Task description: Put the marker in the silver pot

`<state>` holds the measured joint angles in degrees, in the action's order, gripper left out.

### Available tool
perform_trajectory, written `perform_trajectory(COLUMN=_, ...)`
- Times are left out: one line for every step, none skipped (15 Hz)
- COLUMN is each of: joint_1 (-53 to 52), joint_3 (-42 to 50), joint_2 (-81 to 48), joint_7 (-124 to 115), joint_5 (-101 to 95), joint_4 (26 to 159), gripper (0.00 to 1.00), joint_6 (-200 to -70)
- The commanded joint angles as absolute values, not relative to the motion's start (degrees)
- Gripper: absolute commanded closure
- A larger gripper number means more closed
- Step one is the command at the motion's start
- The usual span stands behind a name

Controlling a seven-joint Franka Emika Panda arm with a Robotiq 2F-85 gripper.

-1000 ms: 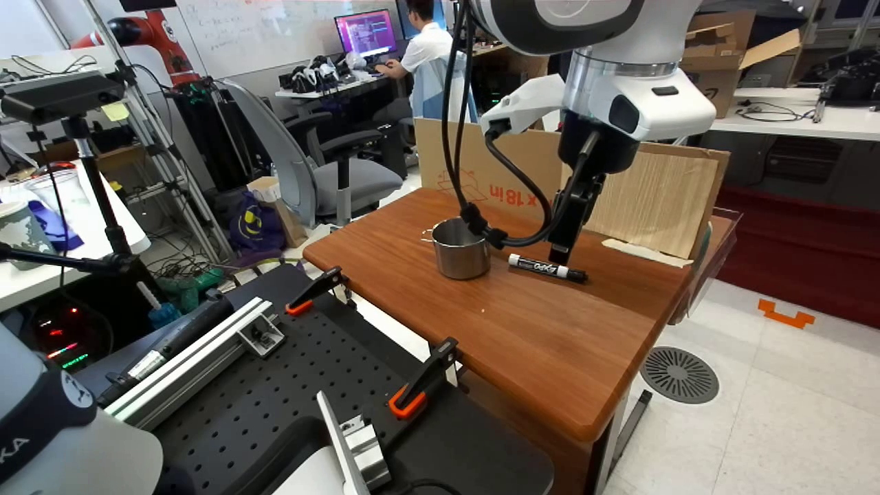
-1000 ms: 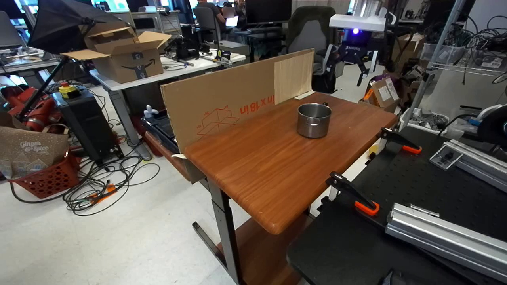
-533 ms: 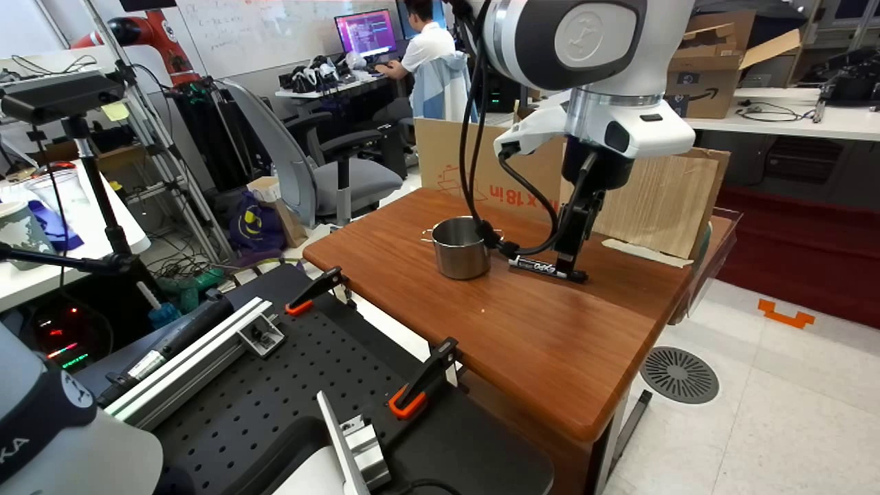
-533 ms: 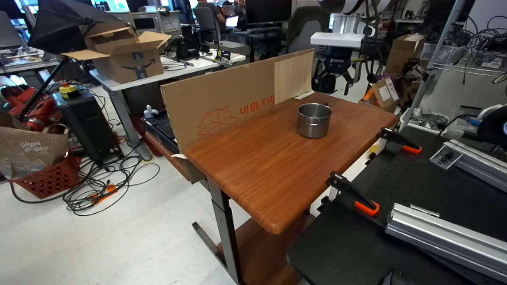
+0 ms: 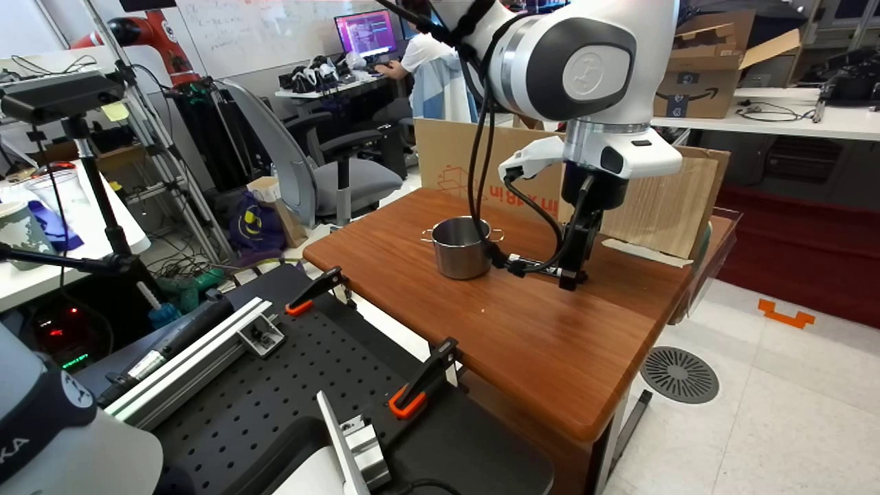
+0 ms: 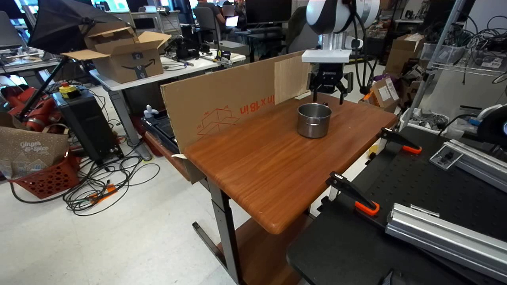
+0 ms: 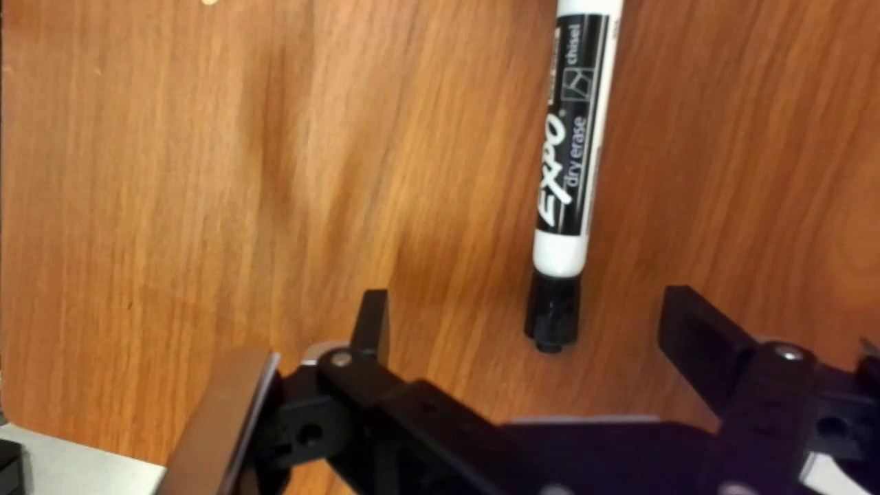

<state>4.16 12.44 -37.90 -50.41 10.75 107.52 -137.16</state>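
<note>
Wrist view: marker (image 7: pixel 577 137) flat on bench (image 7: pixel 172 206), cap end showing between sides of wide-spread pincer (image 7: pixel 524 309); nothing held.
Exterior view: silver pot (image 5: pixel 463 261) upright, near marker's white end.
Exterior view: fingers (image 6: pixel 342 95) parted beyond pot; marker hidden.
Step, likely: lining up grasp. Next: close on marker, lift above rim.

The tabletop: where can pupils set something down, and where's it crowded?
Bare: the tabletop between the silver pot, printed cardboard and one clamp; also from the marker to the rounded corner. Crowded: beside the pot, where the marker lies with the open gripper astride its black end.
</note>
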Motion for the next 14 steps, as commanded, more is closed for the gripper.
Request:
perform_trajectory(joint_1=2.57, joint_3=13.73, joint_2=-39.76, joint_7=-52.38, joint_5=8.25, joint_4=105.72, gripper=0.25, joint_6=-136.93)
perform_trajectory(joint_1=2.34, joint_3=13.86, joint_2=-39.93, joint_7=-52.45, joint_5=7.86, joint_4=105.61, gripper=0.28, joint_6=-136.99)
perform_trajectory(joint_1=2.18, joint_3=13.89, joint_2=-40.02, joint_7=-52.44, joint_5=7.47, joint_4=105.61, gripper=0.34, joint_6=-137.19)
perform_trajectory(joint_1=2.17, joint_3=13.81, joint_2=-40.04, joint_7=-52.34, joint_5=7.29, joint_4=105.65, gripper=0.44, joint_6=-137.28)
perform_trajectory(joint_1=2.06, joint_3=13.88, joint_2=-39.96, joint_7=-52.36, joint_5=7.01, joint_4=105.83, gripper=0.51, joint_6=-137.44)
perform_trajectory(joint_1=2.02, joint_3=13.93, joint_2=-39.89, joint_7=-52.35, joint_5=6.75, joint_4=105.94, gripper=0.60, joint_6=-137.52)
perform_trajectory(joint_1=2.03, joint_3=13.98, joint_2=-39.77, joint_7=-52.26, joint_5=6.68, joint_4=106.01, gripper=0.66, joint_6=-137.67)
perform_trajectory(joint_1=2.06, joint_3=14.04, joint_2=-39.67, joint_7=-52.21, joint_5=6.71, joint_4=106.15, gripper=0.73, joint_6=-137.89)
perform_trajectory(joint_1=2.12, joint_3=14.11, joint_2=-39.54, joint_7=-52.19, joint_5=6.77, joint_4=106.32, gripper=0.81, joint_6=-138.05)
perform_trajectory(joint_1=2.22, joint_3=14.13, joint_2=-39.48, joint_7=-52.08, joint_5=6.85, joint_4=106.36, gripper=0.88, joint_6=-138.05)
perform_trajectory(joint_1=2.31, joint_3=14.18, joint_2=-39.46, joint_7=-51.99, joint_5=6.92, joint_4=106.41, gripper=0.97, joint_6=-138.11)
perform_trajectory(joint_1=2.28, joint_3=14.30, joint_2=-39.41, joint_7=-52.05, joint_5=6.88, joint_4=106.41, gripper=1.00, joint_6=-138.07)
perform_trajectory(joint_1=2.16, joint_3=14.45, joint_2=-39.35, joint_7=-52.17, joint_5=6.76, joint_4=106.42, gripper=0.95, joint_6=-138.03)
perform_trajectory(joint_1=2.17, joint_3=14.44, joint_2=-39.42, joint_7=-52.11, joint_5=6.77, joint_4=106.40, gripper=0.95, joint_6=-138.09)
